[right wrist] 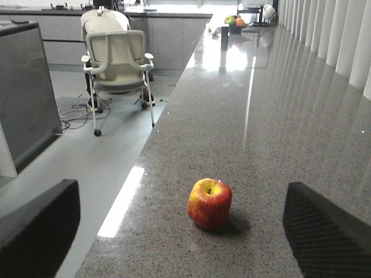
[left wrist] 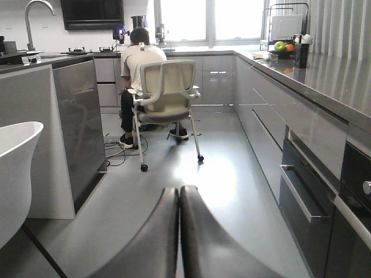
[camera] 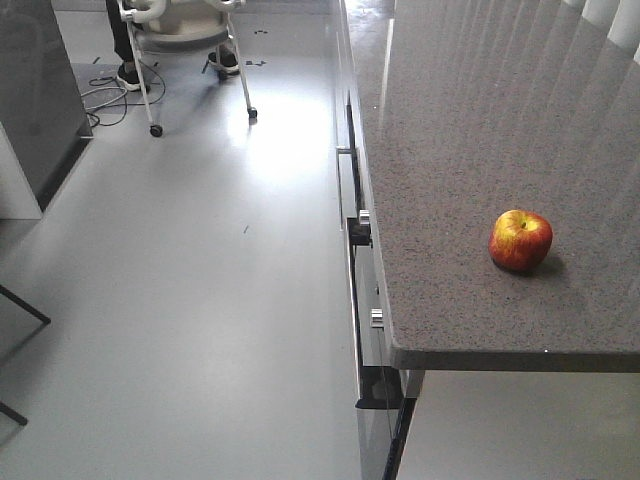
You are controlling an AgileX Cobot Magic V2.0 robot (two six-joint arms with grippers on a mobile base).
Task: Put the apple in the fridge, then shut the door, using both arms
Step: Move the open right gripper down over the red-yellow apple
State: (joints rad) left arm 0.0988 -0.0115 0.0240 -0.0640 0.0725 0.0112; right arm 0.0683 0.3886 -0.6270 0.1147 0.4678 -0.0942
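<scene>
A small red and yellow apple point(camera: 520, 240) stands upright on the speckled grey counter point(camera: 470, 130), near its front edge. In the right wrist view the apple point(right wrist: 210, 202) sits just ahead of my right gripper point(right wrist: 181, 191), slightly right of its centre. That gripper is open wide, and its black fingers point(right wrist: 37, 231) stand well apart from the fruit. My left gripper point(left wrist: 179, 194) hangs over the grey floor, shut with nothing between its fingers point(left wrist: 152, 237). The fridge and its door are out of view.
Drawers with metal handles point(camera: 346, 190) run under the counter's left side. A person sits on a wheeled office chair point(left wrist: 165, 98) down the aisle, with cables point(camera: 105, 95) on the floor. A dark grey island cabinet point(left wrist: 78, 127) stands left. A fruit bowl point(right wrist: 235, 22) sits far back.
</scene>
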